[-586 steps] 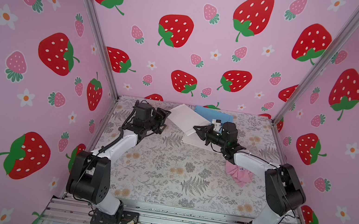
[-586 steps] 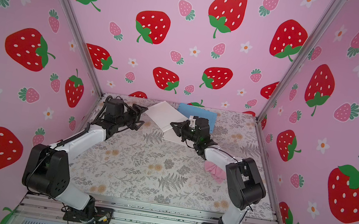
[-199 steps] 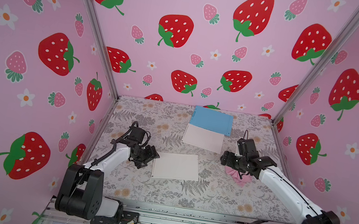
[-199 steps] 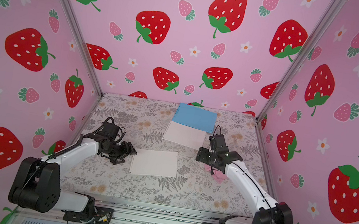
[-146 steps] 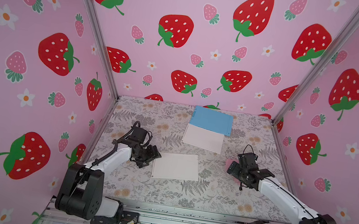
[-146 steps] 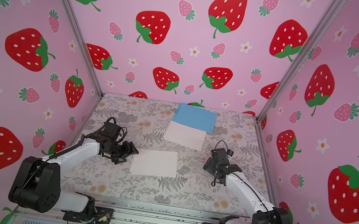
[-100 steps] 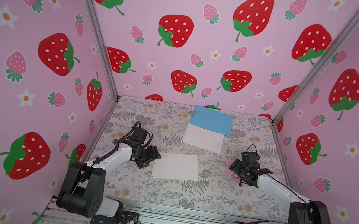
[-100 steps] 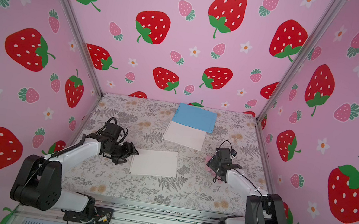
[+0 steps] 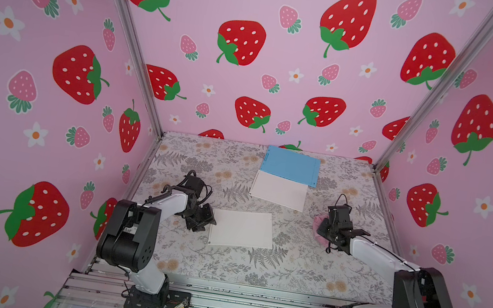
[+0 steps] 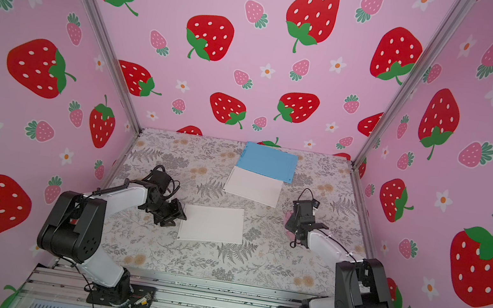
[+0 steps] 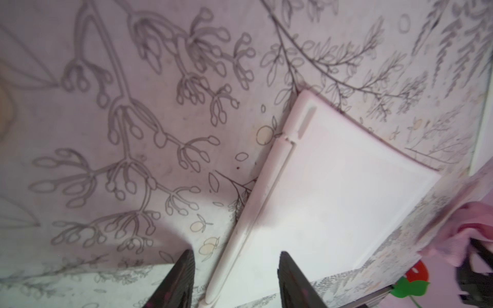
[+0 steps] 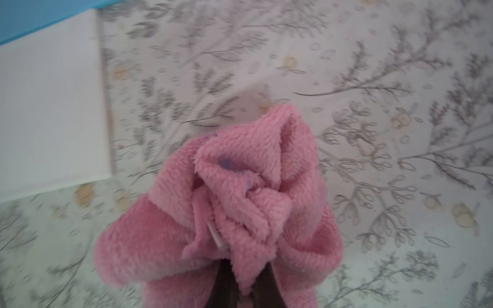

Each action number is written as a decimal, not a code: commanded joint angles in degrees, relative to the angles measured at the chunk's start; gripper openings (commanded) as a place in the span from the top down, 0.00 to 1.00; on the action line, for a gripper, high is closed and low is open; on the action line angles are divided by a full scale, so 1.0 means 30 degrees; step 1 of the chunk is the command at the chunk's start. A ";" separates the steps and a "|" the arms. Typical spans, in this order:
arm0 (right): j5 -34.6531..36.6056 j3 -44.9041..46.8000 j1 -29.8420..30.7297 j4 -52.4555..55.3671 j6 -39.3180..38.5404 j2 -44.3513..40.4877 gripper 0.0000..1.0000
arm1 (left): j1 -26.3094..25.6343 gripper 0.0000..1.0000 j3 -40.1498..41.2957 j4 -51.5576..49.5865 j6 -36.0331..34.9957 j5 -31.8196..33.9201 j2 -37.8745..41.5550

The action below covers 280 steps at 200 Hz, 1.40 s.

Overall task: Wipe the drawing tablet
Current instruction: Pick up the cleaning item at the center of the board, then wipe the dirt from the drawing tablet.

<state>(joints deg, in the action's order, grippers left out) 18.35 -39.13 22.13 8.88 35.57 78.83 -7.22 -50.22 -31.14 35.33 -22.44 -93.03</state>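
On the left-centre of the floral mat (image 9: 189, 166), the left gripper (image 9: 207, 220) is set low at the left short edge of the white tablet (image 9: 241, 227), its jaws partly open astride that edge with nothing clamped. The tablet lies flat near the mat's middle, long axis running left to right. Behind it, a second white board (image 9: 279, 191) is overlapped by a blue board (image 9: 290, 166). At the right, a pink cloth (image 12: 240, 202) is pinched in the closed right gripper (image 9: 323, 229), well apart from the tablet.
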 commanded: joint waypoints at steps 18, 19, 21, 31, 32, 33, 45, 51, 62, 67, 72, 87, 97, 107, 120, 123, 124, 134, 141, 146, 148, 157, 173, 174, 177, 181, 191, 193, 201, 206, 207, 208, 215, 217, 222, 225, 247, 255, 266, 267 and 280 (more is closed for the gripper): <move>0.1805 -0.1997 0.5477 -0.1978 -0.3129 0.0544 1.00 | -0.0626 0.61 -0.0905 -0.1216 -0.0591 0.1611 -0.0961; 0.1814 -0.2034 0.5598 -0.2060 -0.3172 0.0640 1.00 | -0.0662 0.61 -0.0916 -0.1234 -0.0588 0.1644 -0.0986; 0.1821 -0.2107 0.5821 -0.2194 -0.3255 0.0793 1.00 | -0.0711 0.61 -0.0910 -0.1255 -0.0572 0.1721 -0.1026; 0.1992 -0.2694 0.6831 -0.2822 -0.3530 0.1780 1.00 | -0.0961 0.63 -0.0955 -0.1417 -0.0478 0.2000 -0.1256; 0.1995 -0.2779 0.6876 -0.2877 -0.3563 0.1873 1.00 | -0.0976 0.63 -0.0956 -0.1437 -0.0473 0.2015 -0.1279; 0.2012 -0.2836 0.6971 -0.2919 -0.3579 0.1993 1.00 | -0.0998 0.63 -0.0956 -0.1462 -0.0471 0.2066 -0.1321; 0.1778 -0.3633 0.7726 -0.3310 -0.3796 0.3344 1.00 | -0.1234 0.66 -0.0982 -0.1539 -0.0355 0.2185 -0.1649; 0.1713 -0.4033 0.7986 -0.3406 -0.3893 0.4049 1.00 | -0.1381 0.67 -0.0986 -0.1538 -0.0302 0.2233 -0.1787; 0.1571 -0.4579 0.8434 -0.3694 -0.4077 0.5108 1.00 | -0.1648 0.68 -0.1053 -0.1577 -0.0194 0.2293 -0.2038; 0.1417 -0.4763 0.8550 -0.3815 -0.4066 0.5624 1.00 | -0.1780 0.69 -0.1100 -0.1613 -0.0152 0.2363 -0.2117; 0.1257 -0.4950 0.8632 -0.3915 -0.4000 0.6051 1.00 | -0.1885 0.69 -0.1130 -0.1653 -0.0096 0.2458 -0.2201; 0.0651 -0.5561 0.8977 -0.4337 -0.3928 0.7408 1.00 | -0.2172 0.70 -0.1105 -0.1662 0.0027 0.2571 -0.2410; 0.0386 -0.6264 0.9473 -0.4455 -0.4211 0.8305 1.00 | -0.2263 0.72 -0.1096 -0.1725 0.0084 0.2721 -0.2573; 0.0121 -0.7198 1.0082 -0.4496 -0.4492 0.9228 1.00 | -0.2306 0.74 -0.1037 -0.1831 0.0124 0.2917 -0.2649; -0.0378 -0.8428 1.0789 -0.4653 -0.4628 1.0410 1.00 | -0.2294 0.74 -0.0888 -0.1734 0.0133 0.2909 -0.2695; -0.0440 -0.8700 1.0912 -0.4660 -0.4593 1.0701 1.00 | -0.2289 0.74 -0.0842 -0.1723 0.0119 0.2879 -0.2708; -0.0481 -0.8770 1.0952 -0.4660 -0.4578 1.0787 1.00 | -0.2284 0.74 -0.0841 -0.1707 0.0118 0.2879 -0.2708; -0.0792 -0.9553 1.1216 -0.4717 -0.4317 1.1623 1.00 | -0.2285 0.74 -0.0778 -0.1660 0.0148 0.2809 -0.2764; -0.0957 -0.9952 1.1256 -0.4690 -0.4025 1.2100 1.00 | -0.2291 0.75 -0.0748 -0.1605 0.0157 0.2792 -0.2822; -0.0914 -1.0103 1.1241 -0.4665 -0.3806 1.2356 1.00 | -0.2306 0.75 -0.0742 -0.1610 0.0140 0.2791 -0.2869; -0.0868 -1.0152 1.1216 -0.4662 -0.3736 1.2437 1.00 | -0.2308 0.75 -0.0727 -0.1620 0.0145 0.2791 -0.2881; -0.0830 -1.0213 1.1021 -0.4661 -0.3514 1.2692 1.00 | -0.2318 0.75 -0.0751 -0.1639 0.0175 0.2846 -0.2936; -0.0665 -0.9864 1.0208 -0.4208 -0.3223 1.2693 1.00 | -0.2312 0.76 -0.0716 -0.1574 0.0263 0.2868 -0.3017; -0.0651 -0.9806 1.0131 -0.4171 -0.3190 1.2677 1.00 | -0.2296 0.76 -0.0719 -0.1575 0.0278 0.2874 -0.3024; -0.0583 -0.9719 0.9986 -0.4106 -0.3128 1.2605 1.00 | -0.2304 0.77 -0.0700 -0.1553 0.0306 0.2864 -0.3031; -0.0443 -0.9306 0.9601 -0.3999 -0.3003 1.2401 1.00 | -0.2279 0.77 -0.0675 -0.1546 0.0316 0.2878 -0.3059; 0.0063 -0.8424 0.8739 -0.3778 -0.2833 1.1794 1.00 | -0.2291 0.78 -0.0658 -0.1542 0.0337 0.2862 -0.3134; 0.0123 -0.8187 0.8605 -0.3715 -0.2812 1.1660 1.00 | -0.2304 0.79 -0.0647 -0.1545 0.0326 0.2875 -0.3160; 0.0268 -0.7385 0.7861 -0.3636 -0.2978 1.1008 1.00 | -0.2290 0.79 -0.0626 -0.1545 0.0396 0.2908 -0.3208; 0.0370 -0.6948 0.7538 -0.3687 -0.3218 1.0629 1.00 | -0.2295 0.79 -0.0631 -0.1545 0.0387 0.2908 -0.3236; 0.0379 -0.6824 0.7464 -0.3676 -0.3290 1.0546 1.00 | -0.2287 0.79 -0.0618 -0.1545 0.0384 0.2923 -0.3236; 0.0398 -0.6719 0.7412 -0.3685 -0.3370 1.0460 1.00 | -0.2283 0.79 -0.0612 -0.1545 0.0382 0.2916 -0.3236; 0.0394 -0.6206 0.7166 -0.3787 -0.4036 0.9950 1.00 | -0.2308 0.79 -0.0585 -0.1480 0.0432 0.2902 -0.3240; 0.0353 -0.6109 0.7136 -0.3842 -0.4292 0.9858 1.00 | -0.2309 0.79 -0.0585 -0.1463 0.0438 0.2885 -0.3238; 0.0220 -0.5940 0.7127 -0.3938 -0.4794 0.9671 1.00 | -0.2287 0.79 -0.0576 -0.1436 0.0464 0.2865 -0.3217; -0.0007 -0.5892 0.7169 -0.3977 -0.5024 0.9580 1.00 | -0.2306 0.79 -0.0554 -0.1393 0.0468 0.2852 -0.3209; -0.1524 -0.6964 0.8352 -0.4375 -0.5513 1.0210 1.00 | -0.2309 0.80 -0.0487 -0.1167 0.0635 0.2663 -0.3204; -0.1899 -0.8048 0.9060 -0.4198 -0.5482 1.0895 1.00 | -0.2341 0.80 -0.0464 -0.1092 0.0738 0.2565 -0.3253; -0.2443 -0.9631 0.9802 -0.3752 -0.5068 1.1933 1.00 | -0.2352 0.80 -0.0482 -0.0981 0.0848 0.2372 -0.3281; -0.2478 -0.9763 0.9841 -0.3694 -0.5006 1.2018 1.00 | -0.2345 0.80 -0.0485 -0.0985 0.0863 0.2362 -0.3288; -0.2786 -1.0970 1.0058 -0.3113 -0.4023 1.2868 1.00 | -0.2422 0.80 -0.0559 -0.0939 0.0937 0.2265 -0.3326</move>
<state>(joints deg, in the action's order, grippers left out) 15.33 -66.00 48.51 -4.19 21.41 112.62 -13.61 -55.05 -32.99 37.12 -18.06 -98.26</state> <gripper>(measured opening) 0.079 0.199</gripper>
